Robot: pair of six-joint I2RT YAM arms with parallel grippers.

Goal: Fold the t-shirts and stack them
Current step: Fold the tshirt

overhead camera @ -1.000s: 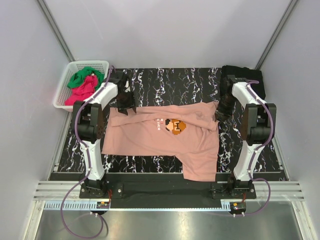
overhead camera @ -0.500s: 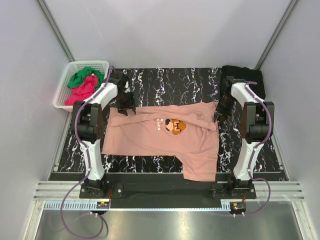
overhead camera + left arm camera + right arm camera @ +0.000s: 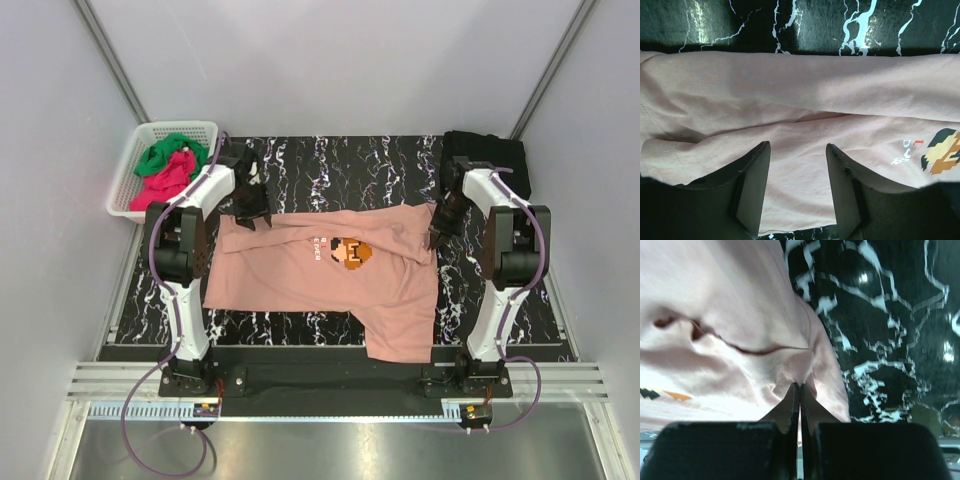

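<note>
The salmon-pink t-shirt (image 3: 320, 275) lies spread on the black marble table, its pixel-art figure (image 3: 352, 252) facing up. My left gripper (image 3: 251, 214) is at the shirt's far left corner. In the left wrist view it (image 3: 798, 147) is open, both fingers straddling flat pink cloth (image 3: 805, 100). My right gripper (image 3: 437, 231) is at the shirt's far right corner. In the right wrist view it (image 3: 800, 385) is shut, pinching a puckered fold of the pink cloth (image 3: 740, 325) at its tips.
A white basket (image 3: 128, 190) at the back left holds a green t-shirt (image 3: 165, 155) and a magenta-red t-shirt (image 3: 168, 180). A folded black t-shirt (image 3: 487, 155) lies at the back right corner. The pink shirt's lower part hangs over the table's near edge (image 3: 300, 350).
My right gripper has closed on the shirt's far right corner and shifted slightly. The left gripper and the shirt have stayed where they were.
</note>
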